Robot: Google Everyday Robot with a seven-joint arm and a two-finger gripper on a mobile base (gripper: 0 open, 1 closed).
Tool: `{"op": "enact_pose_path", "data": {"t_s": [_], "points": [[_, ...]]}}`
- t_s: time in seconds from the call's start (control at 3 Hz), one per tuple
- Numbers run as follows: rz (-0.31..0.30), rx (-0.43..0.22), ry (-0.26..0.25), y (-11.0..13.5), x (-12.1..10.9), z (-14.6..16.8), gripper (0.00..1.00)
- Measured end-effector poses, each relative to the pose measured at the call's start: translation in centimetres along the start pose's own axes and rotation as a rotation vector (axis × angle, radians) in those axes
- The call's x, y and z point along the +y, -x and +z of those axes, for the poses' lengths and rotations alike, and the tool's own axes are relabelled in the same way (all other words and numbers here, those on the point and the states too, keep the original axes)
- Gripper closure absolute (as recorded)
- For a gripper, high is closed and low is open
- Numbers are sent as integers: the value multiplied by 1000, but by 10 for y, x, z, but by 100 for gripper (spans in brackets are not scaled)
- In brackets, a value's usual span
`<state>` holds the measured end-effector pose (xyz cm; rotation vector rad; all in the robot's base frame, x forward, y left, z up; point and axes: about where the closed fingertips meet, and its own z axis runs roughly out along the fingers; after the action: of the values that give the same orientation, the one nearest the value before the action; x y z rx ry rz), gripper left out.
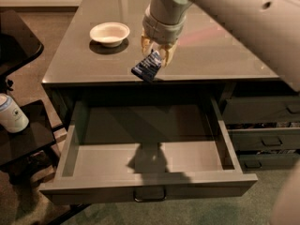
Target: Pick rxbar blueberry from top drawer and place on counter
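Note:
My gripper (157, 54) hangs over the front edge of the counter (206, 55), shut on the rxbar blueberry (146, 66), a small navy-blue wrapper that dangles tilted below the fingers. The bar is in the air above the counter's front lip. The top drawer (147, 165) is pulled wide open below, its inside bare, with a small metal handle (150, 194) on its front. The arm's shadow falls on the drawer floor.
A white bowl (109, 33) sits on the counter to the left of the gripper. Narrower drawers (262, 139) stack at the right. A black side table (23, 139) at the left holds a white can (11, 113).

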<state>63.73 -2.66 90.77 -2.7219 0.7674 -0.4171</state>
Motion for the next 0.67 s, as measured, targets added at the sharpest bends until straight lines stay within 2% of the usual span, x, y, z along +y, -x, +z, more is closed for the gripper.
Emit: {"op": "enact_pose_path", "data": {"t_s": [0.67], "points": [[322,-17,9,-50,3,49,100]]}}
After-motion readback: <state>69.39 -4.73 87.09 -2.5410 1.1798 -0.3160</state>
